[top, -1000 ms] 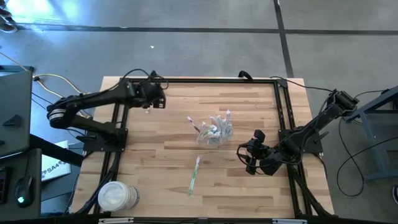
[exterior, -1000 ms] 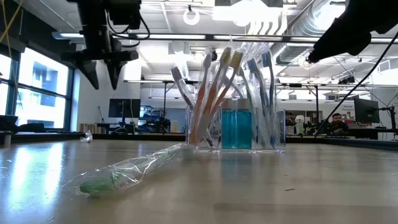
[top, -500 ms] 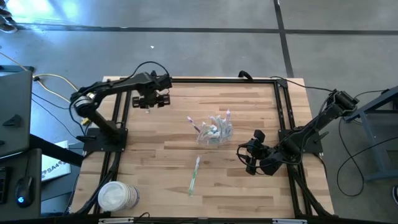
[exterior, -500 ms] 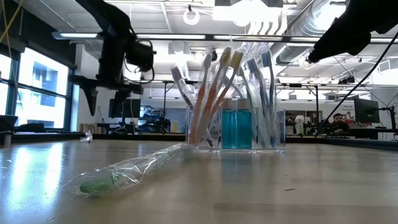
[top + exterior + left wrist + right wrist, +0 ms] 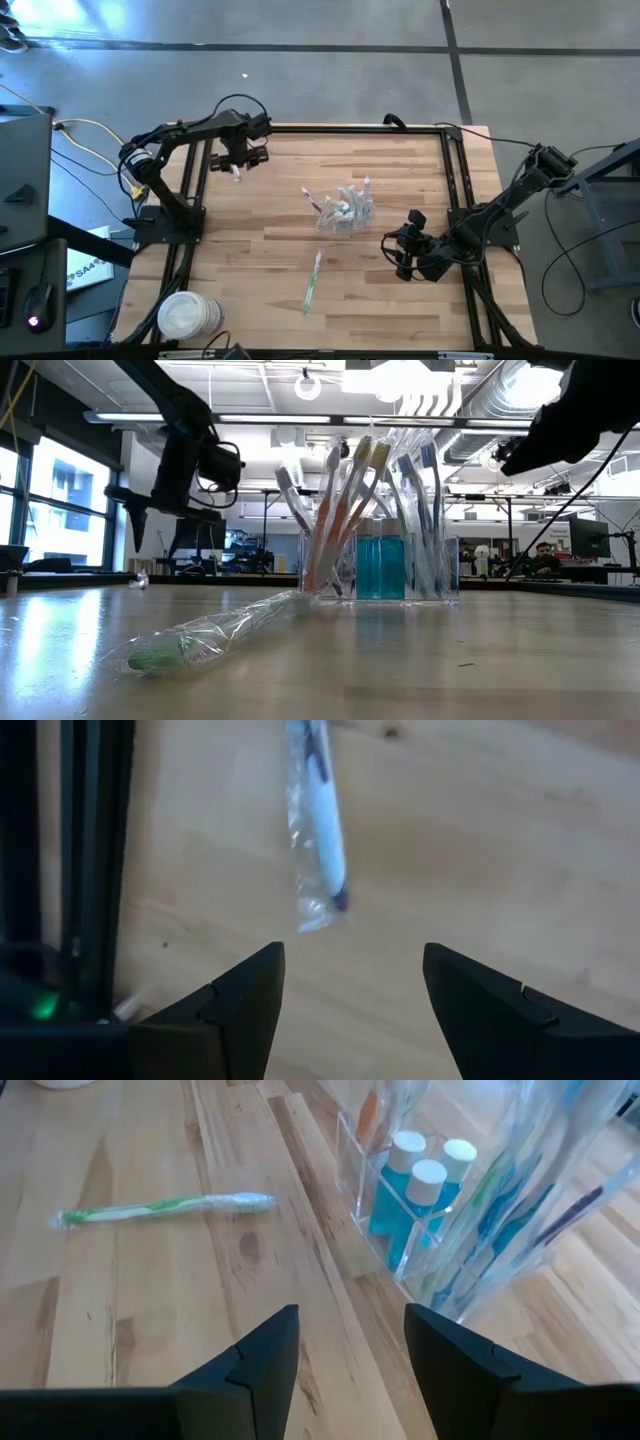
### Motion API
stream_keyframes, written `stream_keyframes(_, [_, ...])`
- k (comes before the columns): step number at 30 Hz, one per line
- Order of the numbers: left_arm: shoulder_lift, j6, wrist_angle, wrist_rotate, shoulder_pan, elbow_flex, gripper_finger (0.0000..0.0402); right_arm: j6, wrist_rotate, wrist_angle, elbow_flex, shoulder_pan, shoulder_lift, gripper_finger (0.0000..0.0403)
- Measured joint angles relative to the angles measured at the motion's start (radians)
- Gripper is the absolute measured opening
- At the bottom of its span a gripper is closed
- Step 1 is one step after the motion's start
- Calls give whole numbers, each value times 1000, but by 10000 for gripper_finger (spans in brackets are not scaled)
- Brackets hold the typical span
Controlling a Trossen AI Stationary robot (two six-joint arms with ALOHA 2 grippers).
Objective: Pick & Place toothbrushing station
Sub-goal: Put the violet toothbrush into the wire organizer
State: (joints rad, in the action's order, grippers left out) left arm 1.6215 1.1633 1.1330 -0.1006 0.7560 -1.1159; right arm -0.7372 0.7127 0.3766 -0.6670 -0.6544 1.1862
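Below, a pale wooden plank table point(image 5: 250, 260) with a black metal frame point(image 5: 455, 180), grain running lengthwise.

Centre: a clear, hard-walled plastic container point(image 5: 385, 565), square-cornered, divided into compartments; packed with slim wrapped toothbrushes point(image 5: 345, 510) in pastel colours, leaning outward, and with small blue tubes point(image 5: 420, 1195) under round white caps.

Near front edge, just apart from the container: a green toothbrush point(image 5: 312, 282) lying flat in crinkled transparent film, glossy and creased in the low view.

Far-left part of the table: a short white-and-dark item in a clear wrapper point(image 5: 318, 830), lying flat on the wood, its kind not discernible.

Front-left corner: a round stack of white discs point(image 5: 185, 316).

Left gripper point(image 5: 236, 160): raised above that wrapped item, dark angular fingers point(image 5: 245, 1005) spread apart, nothing between them.

Right gripper point(image 5: 402, 250): raised beside the container on its right, fingers point(image 5: 265, 1355) parted, empty, pointed toward the container and green toothbrush.
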Motion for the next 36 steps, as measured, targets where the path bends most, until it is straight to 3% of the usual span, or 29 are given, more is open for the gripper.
stream_keyframes(7, [-1, 47, 102, -34, 34, 14, 235, -3, -11, -8, 3, 0, 0, 175])
stream_keyframes(15, [-1, 9, -121, -41, 61, 112, 235, 0, -11, -8, 3, 0, 0, 175])
stream_keyframes(28, [-1, -4, -347, -36, 121, 219, 235, 5, -8, -15, 3, 0, 0, 175])
stream_keyframes(36, [-1, -54, -365, -37, 121, 222, 235, 8, -8, -17, 3, 0, 0, 175])
